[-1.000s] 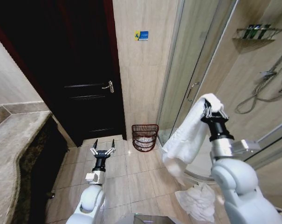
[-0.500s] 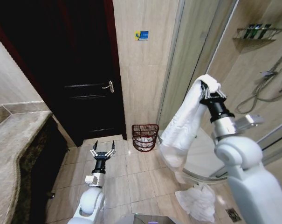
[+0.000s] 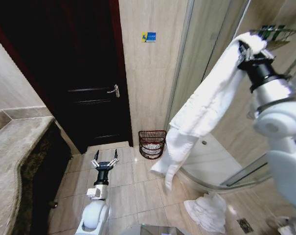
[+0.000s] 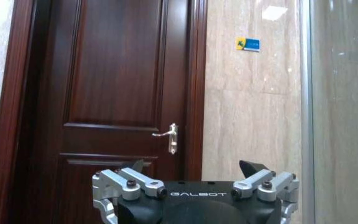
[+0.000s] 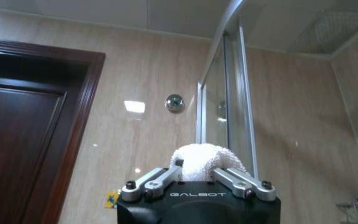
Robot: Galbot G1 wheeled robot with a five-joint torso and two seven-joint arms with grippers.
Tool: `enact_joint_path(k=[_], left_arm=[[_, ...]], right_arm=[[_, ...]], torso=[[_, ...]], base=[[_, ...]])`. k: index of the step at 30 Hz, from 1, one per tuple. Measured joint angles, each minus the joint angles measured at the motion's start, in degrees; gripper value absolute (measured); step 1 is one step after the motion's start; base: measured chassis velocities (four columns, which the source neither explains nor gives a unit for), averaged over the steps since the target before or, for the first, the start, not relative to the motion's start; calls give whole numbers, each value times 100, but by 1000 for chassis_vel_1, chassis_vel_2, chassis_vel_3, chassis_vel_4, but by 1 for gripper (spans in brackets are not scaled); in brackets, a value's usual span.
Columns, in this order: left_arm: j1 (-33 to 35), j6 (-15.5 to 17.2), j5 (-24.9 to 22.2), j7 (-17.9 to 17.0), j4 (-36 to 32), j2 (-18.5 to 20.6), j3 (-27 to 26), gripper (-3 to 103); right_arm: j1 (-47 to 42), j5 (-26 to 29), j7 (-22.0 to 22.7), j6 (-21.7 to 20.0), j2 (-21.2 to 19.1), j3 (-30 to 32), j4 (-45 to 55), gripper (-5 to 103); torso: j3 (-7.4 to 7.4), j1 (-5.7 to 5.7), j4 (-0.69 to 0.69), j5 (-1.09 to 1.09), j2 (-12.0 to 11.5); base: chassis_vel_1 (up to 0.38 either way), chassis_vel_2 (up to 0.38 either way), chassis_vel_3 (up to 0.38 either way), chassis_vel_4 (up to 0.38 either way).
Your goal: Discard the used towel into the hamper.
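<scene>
1. The room first: I'm looking down a bathroom, with the dark wooden door (image 3: 89,83) straight beyond my left hand and the glass shower enclosure (image 3: 206,73) behind and below my raised right hand. The tiled floor (image 3: 138,186) lies well beneath both hands.

2. The white towel (image 3: 201,107) is the biggest thing I'm carrying. It hangs in a long drape from my right hand down toward the floor, its free end swinging low, near the hamper but not over it. I judge it's held this high so the tail clears the floor in transit.

3. A second heap of white cloth (image 3: 206,210) sits on the floor, well below my right hand and apart from the hanging towel.

4. The hamper (image 3: 151,143), a small dark reddish-brown ribbed basket, stands on the floor against the wall between door and shower glass, ahead of my left hand and far below my right. Something pale already seems to lie inside.

5. My right hand (image 3: 250,48) is up high, fingers closed on a bunched top end of the towel; the right wrist view shows the cloth pinched between them.

6. My left hand (image 3: 104,158) waits low above the floor, fingers spread wide, gripping nothing.
</scene>
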Motion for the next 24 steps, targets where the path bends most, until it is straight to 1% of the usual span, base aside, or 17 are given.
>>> enact_joint_path(k=[1,3,6,7,8,9,10,12,13,14,19,20,23,24], left_arm=[[0,0,0,0,0,0,0,100],[11,-23,4,0,-2,0,-38,100],[29,-32,4,-1,-29,-4,-73,100],[29,-32,4,-1,-29,-4,-73,100],[39,-33,4,-2,-43,-3,-88,100],[42,-34,4,-2,-53,0,-98,100],[48,-34,4,-3,-68,7,-120,100],[48,-34,0,-7,-94,18,-154,100],[50,-34,-9,-8,-116,20,-186,100],[50,-34,-9,-8,-116,20,-186,100],[90,-70,-38,-19,-138,-14,-304,100],[90,-70,-38,-19,-138,-14,-304,100],[108,-112,-46,-20,-130,-53,-333,100],[108,-112,-46,-20,-130,-53,-333,100]], right_arm=[[0,0,0,0,0,0,0,4],[294,66,102,-9,-20,-209,-111,4],[862,131,338,-10,50,-687,-294,4],[862,131,338,-10,50,-687,-294,4],[1201,176,481,-9,142,-1013,-415,4],[1355,199,551,-7,201,-1178,-481,4],[1679,230,689,1,362,-1498,-671,4],[2014,234,839,4,589,-1800,-916,4],[2308,232,994,4,809,-2043,-1145,4],[2308,232,994,4,809,-2043,-1145,4],[3340,204,1449,13,1530,-2655,-1990,4],[3340,204,1449,13,1530,-2655,-1990,4],[3854,379,1665,49,1901,-2844,-2451,4],[3854,379,1665,49,1901,-2844,-2451,4]], torso=[[0,0,0,0,0],[0,0,0,2,0],[-1,-1,1,0,-1],[-1,-1,1,0,-1],[-1,-1,2,-2,-1],[-1,-1,2,-2,-1],[-1,-1,3,-2,-2],[0,0,3,0,-2],[0,0,2,0,-3],[0,0,2,0,-3],[-1,0,3,-4,-3],[-1,0,3,-4,-3],[-1,-1,1,-1,-4],[-1,-1,1,-1,-4]], base=[[0,0,0,0],[0,0,0,0],[0,0,0,0],[0,0,0,0],[0,0,0,0],[0,0,0,0],[0,0,0,0],[0,0,0,0],[0,0,0,0],[0,0,0,0],[0,0,0,0],[0,0,0,0],[0,0,0,0],[0,0,0,0]])
